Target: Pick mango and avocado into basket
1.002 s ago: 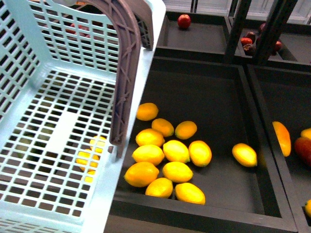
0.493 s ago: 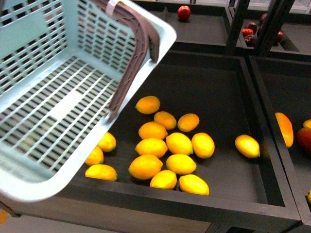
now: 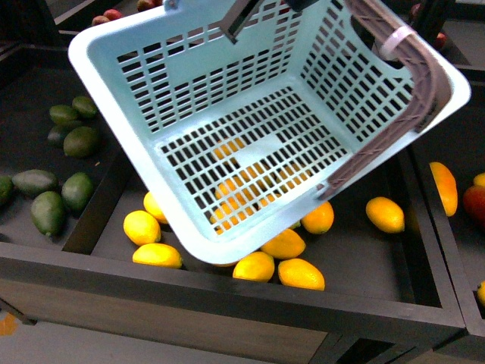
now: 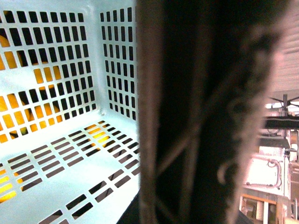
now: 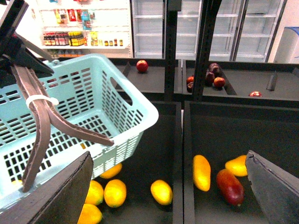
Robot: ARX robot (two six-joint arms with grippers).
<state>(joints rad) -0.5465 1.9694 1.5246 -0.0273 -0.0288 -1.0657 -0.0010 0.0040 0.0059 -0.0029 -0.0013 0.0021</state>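
Observation:
The turquoise basket (image 3: 114, 83) hangs tilted and empty above the bin of yellow fruits. My left gripper (image 5: 18, 51) is shut on its grey-brown handle (image 3: 409, 68), which fills the left wrist view (image 4: 196, 116) as a dark blur. The deep red mango (image 5: 230, 186) lies in the right-hand bin and shows at the front view's right edge (image 3: 476, 208). Dark green avocados (image 3: 47, 212) lie in the left bin. My right gripper (image 5: 168, 196) is open and empty, above the divider between the yellow fruit bin and the mango bin.
Yellow oval fruits (image 3: 288, 244) lie under and beside the basket. An orange elongated fruit (image 5: 201, 172) lies beside the mango. Black dividers (image 3: 424, 227) separate the bins. Dark posts (image 5: 170, 46) and back shelves with a red apple (image 5: 142, 66) stand behind.
The basket has swung from the left side across to the middle and right and has turned. The view has shifted, and the avocado bin now shows at the left.

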